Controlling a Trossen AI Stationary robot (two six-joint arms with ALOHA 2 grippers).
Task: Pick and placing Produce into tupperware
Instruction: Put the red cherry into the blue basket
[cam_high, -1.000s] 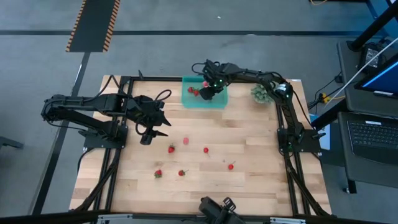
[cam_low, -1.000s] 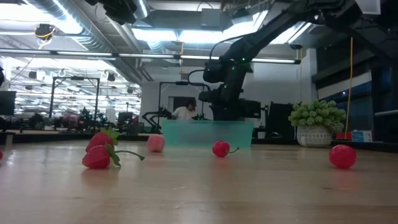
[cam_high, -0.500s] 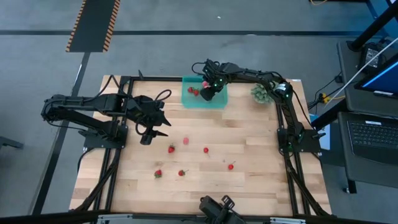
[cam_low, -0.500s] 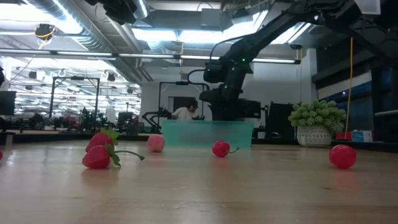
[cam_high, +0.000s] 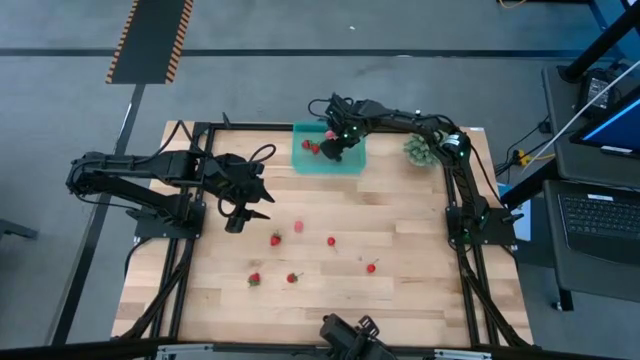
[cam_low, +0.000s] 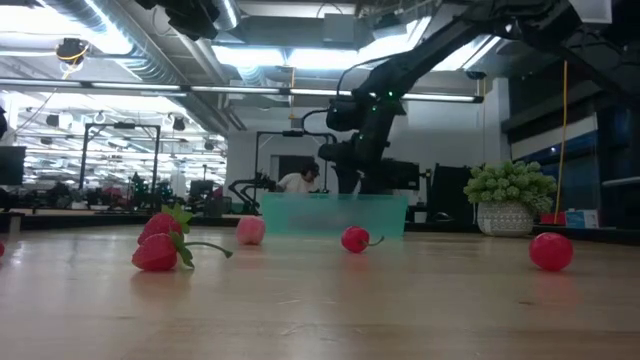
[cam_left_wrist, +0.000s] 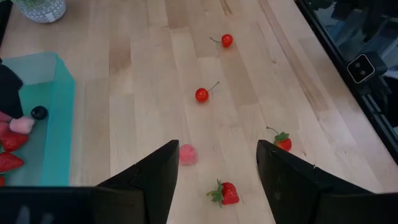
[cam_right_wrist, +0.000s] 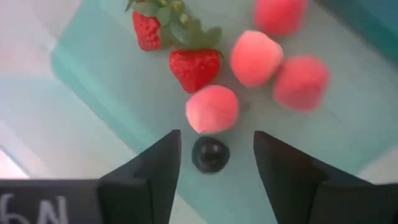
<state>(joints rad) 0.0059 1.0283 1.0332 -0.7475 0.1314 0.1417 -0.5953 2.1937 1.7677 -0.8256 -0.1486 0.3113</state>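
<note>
The teal tupperware (cam_high: 352, 160) stands at the table's far middle. My right gripper (cam_high: 334, 147) hangs over it, open, fingers pointing down. A small dark berry (cam_right_wrist: 210, 154) lies on the container floor between its fingers, apart from both. Beside it lie pink pieces (cam_right_wrist: 212, 109) and strawberries (cam_right_wrist: 194, 67). Several produce pieces lie loose on the table, among them a strawberry (cam_high: 276, 239), a pink piece (cam_high: 299, 227) and a cherry (cam_high: 331, 241). My left gripper (cam_high: 255, 205) waits open above the table's left side, nothing between its fingers (cam_left_wrist: 155, 180).
A spiky green plant ball in a pot (cam_high: 418, 150) stands right of the tupperware, close to the right arm. More red pieces (cam_high: 371, 267) (cam_high: 254, 279) lie toward the near edge. A person shows in the room beyond the table (cam_low: 298, 180).
</note>
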